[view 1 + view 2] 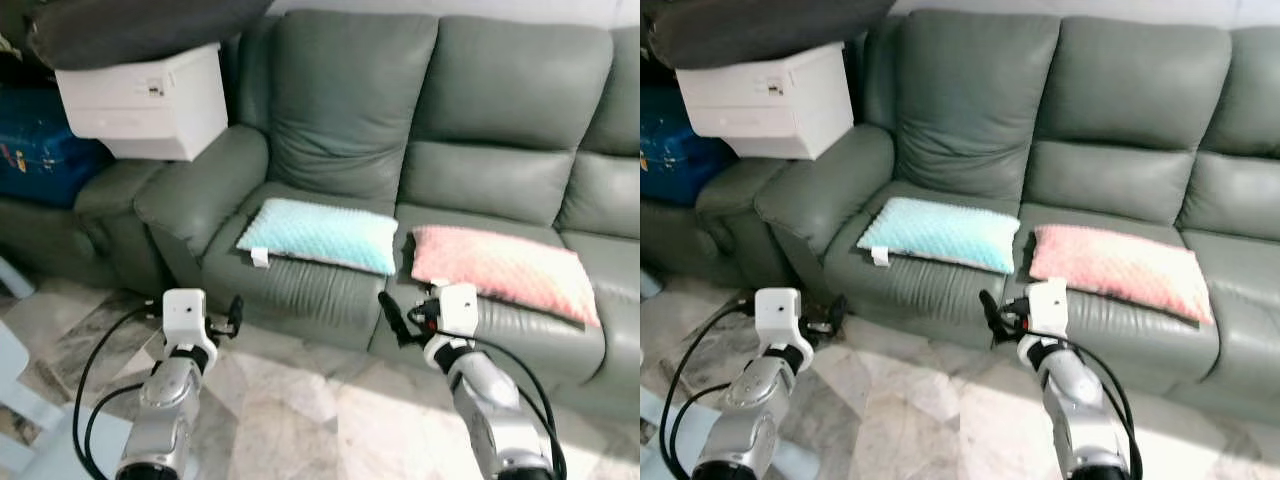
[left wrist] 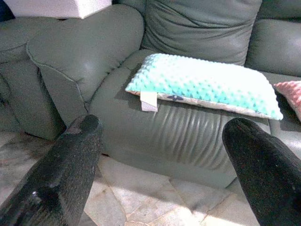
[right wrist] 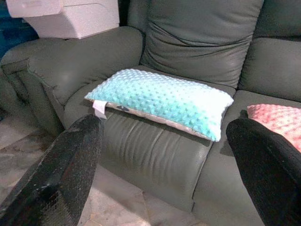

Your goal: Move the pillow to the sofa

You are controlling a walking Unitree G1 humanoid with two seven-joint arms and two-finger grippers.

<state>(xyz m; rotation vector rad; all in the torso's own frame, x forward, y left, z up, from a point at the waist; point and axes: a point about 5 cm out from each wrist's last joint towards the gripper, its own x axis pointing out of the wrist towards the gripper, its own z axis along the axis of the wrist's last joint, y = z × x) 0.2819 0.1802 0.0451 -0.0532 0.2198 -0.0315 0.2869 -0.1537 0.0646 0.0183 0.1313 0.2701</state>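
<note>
The teal pillow (image 1: 318, 234) lay flat on the left seat of the sofa (image 1: 440, 90), beside a pink pillow (image 1: 503, 270). Both the left gripper (image 2: 160, 160) and right gripper (image 3: 164, 165) hovered before the sofa, fingers wide, holding nothing.

A grey-green sofa (image 1: 480, 110) is being seen; a turquoise dotted pillow (image 1: 320, 233) and a pink dotted pillow (image 1: 500, 268) are lying on it. A white box (image 1: 150, 100) and blue case (image 1: 35, 150) are showing.

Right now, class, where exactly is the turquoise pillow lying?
The turquoise pillow lies flat on the sofa's leftmost seat cushion, beside the armrest, with the pink pillow on the next seat to its right.
</note>
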